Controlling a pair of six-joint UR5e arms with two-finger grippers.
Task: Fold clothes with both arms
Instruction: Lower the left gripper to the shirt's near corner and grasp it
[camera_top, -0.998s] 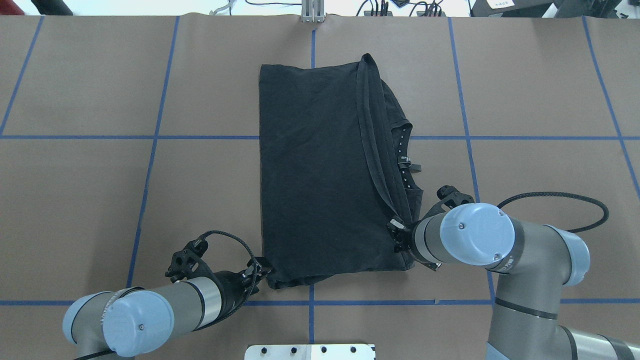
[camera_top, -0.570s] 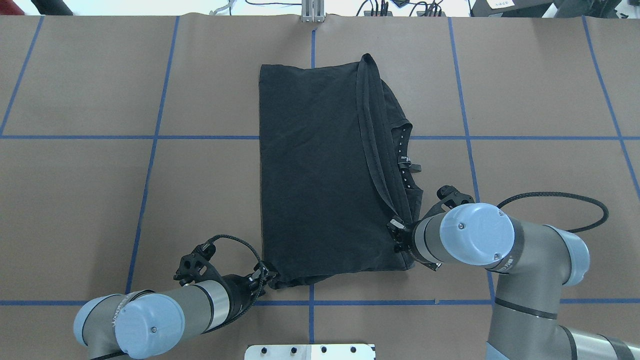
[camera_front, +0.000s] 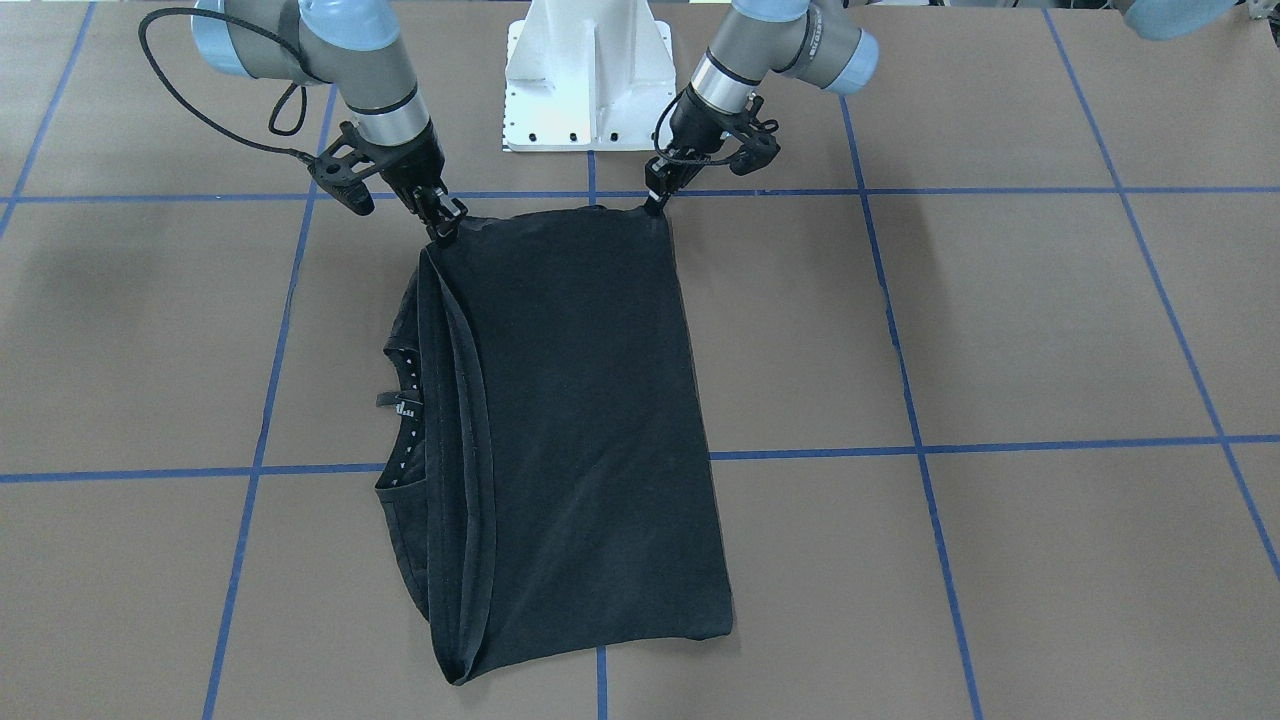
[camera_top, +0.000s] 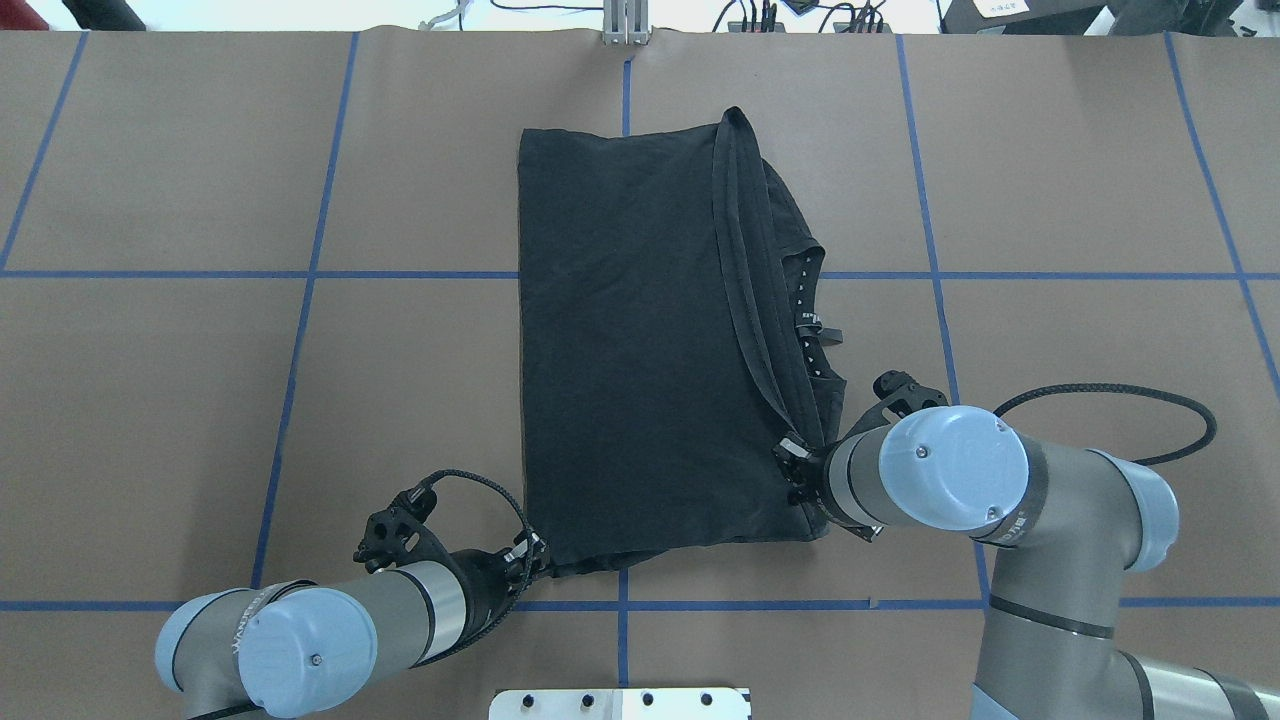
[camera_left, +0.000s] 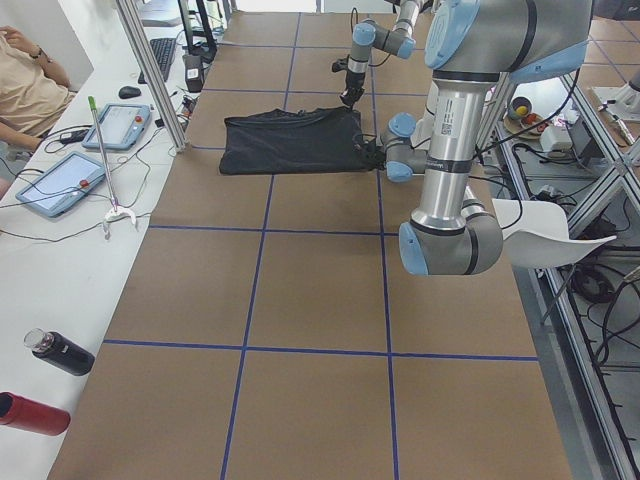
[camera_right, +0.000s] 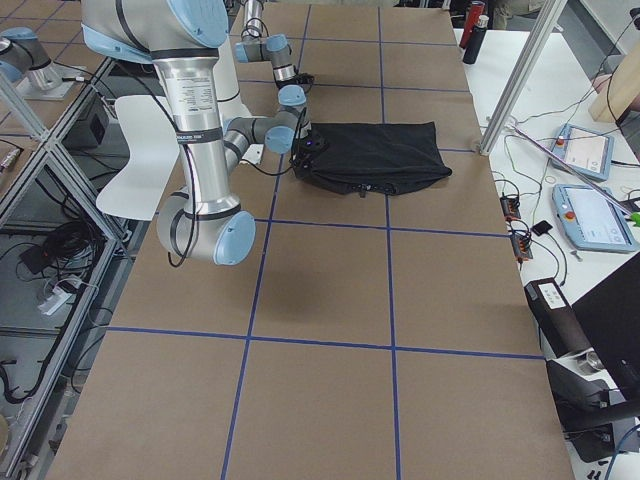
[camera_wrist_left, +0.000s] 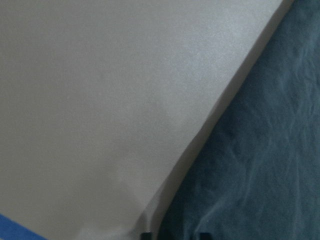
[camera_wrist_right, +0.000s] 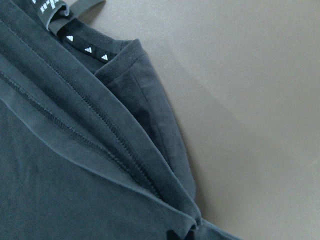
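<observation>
**Both grippers set at the near corners of the folded T-shirt**

The right gripper (camera_front: 443, 226) is pressed together on the T-shirt (camera_top: 640, 340). In its wrist view the stitched hems are seen gathered into a tight point at the gripper. The left gripper (camera_front: 655, 200) is set at the other near corner, touching the cloth. Only the very tips of its fingers (camera_wrist_left: 145, 235) are shown, with the cloth edge between them, and whether that corner is pinched cannot be told.

Both corners are found on the edge nearest the robot. The T-shirt is laid folded lengthwise in the middle of the table (camera_top: 1050, 180), stretched away from the robot. A smooth plain panel is turned up on the robot's left side. Doubled hems are run along the robot's right side, beside the collar (camera_top: 808, 300) with its row of small white marks.

The table is covered in brown paper and divided by blue tape lines (camera_top: 300, 274). The white pedestal (camera_front: 585, 75) is seen at the table's robot-side edge.
</observation>
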